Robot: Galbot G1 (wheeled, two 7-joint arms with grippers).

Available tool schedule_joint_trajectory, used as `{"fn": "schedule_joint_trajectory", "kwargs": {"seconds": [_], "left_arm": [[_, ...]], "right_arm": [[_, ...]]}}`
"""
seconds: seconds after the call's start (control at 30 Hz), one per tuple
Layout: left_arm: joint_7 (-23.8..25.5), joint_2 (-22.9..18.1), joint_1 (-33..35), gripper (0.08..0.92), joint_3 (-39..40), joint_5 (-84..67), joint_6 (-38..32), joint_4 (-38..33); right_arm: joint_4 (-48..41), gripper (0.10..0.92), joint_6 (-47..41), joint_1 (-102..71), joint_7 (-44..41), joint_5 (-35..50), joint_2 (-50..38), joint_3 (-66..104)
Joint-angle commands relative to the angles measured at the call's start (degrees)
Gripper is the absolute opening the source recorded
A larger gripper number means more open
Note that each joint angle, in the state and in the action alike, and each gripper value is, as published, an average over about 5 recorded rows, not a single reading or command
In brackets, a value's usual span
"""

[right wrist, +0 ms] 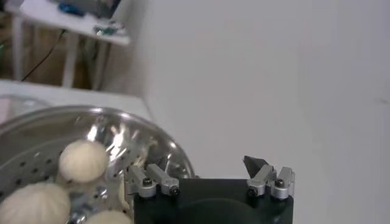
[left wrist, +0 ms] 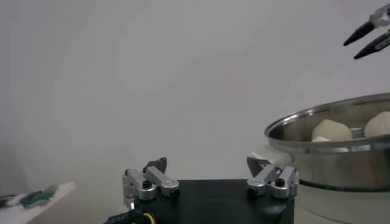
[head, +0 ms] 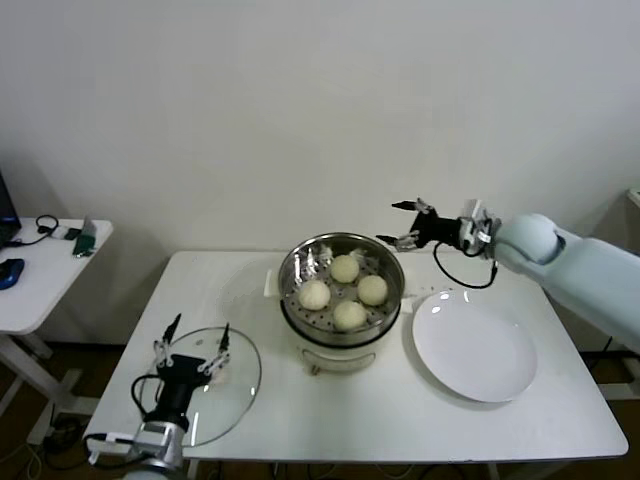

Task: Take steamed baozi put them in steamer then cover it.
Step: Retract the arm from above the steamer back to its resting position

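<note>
Several cream-white steamed baozi (head: 345, 268) lie in the shiny steamer (head: 385, 262) at the table's middle. The cover (head: 238, 385), a clear glass lid, lies flat at the front left. My left gripper (head: 200, 327) hovers open high above the cover with nothing between its fingers. My right gripper (head: 392, 222) hangs open and empty over the steamer's far right rim. The left wrist view shows its open gripper (left wrist: 207, 165), the steamer (left wrist: 341, 167) and a baozi (left wrist: 332, 129). In the right wrist view, the open gripper (right wrist: 204, 164) is above the steamer (right wrist: 36, 122) and a baozi (right wrist: 82, 161).
An empty white plate (head: 474, 350) lies right of the steamer. The steamer stands on a white cooker base (head: 340, 355). A side table (head: 50, 270) with cables and small items stands to the left. A white wall runs behind the table.
</note>
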Motion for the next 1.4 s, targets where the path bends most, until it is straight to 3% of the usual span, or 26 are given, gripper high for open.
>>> {"fn": "schedule_joint_trajectory", "kwargs": {"seconds": [0.03, 0.23, 0.43, 0.73, 1.03, 1.4], "left_arm": [[-1.3, -0.4, 0.5, 0.823, -0.2, 5.5, 1.4, -0.7], [-1.9, -0.7, 1.1, 0.823, -0.8, 17.2, 1.2, 0.5], [-2.4, -0.8, 1.8, 0.823, -3.7, 38.5, -0.4, 3.4], [0.4, 0.5, 7.4, 0.823, -4.2, 69.7, 5.0, 3.2], [-1.2, -0.1, 10.1, 0.823, -0.6, 75.8, 7.4, 5.5], [-3.8, 0.1, 1.5, 0.823, -0.8, 75.9, 6.6, 15.2]], "right_arm": [[9.4, 0.823, 1.9, -46.7, 8.0, -9.2, -1.8, 51.5], [14.0, 0.823, -1.6, -65.3, 10.2, -13.6, 8.2, 70.9], [19.5, 0.823, -2.3, -75.5, 10.1, -16.6, 17.4, 81.4], [26.7, 0.823, -3.2, -86.8, 10.8, -19.3, 27.8, 89.9], [24.9, 0.823, -1.7, -88.7, 10.5, -20.3, 31.1, 92.3], [24.2, 0.823, -1.7, -88.1, 10.5, -22.5, 31.7, 91.8]]}}
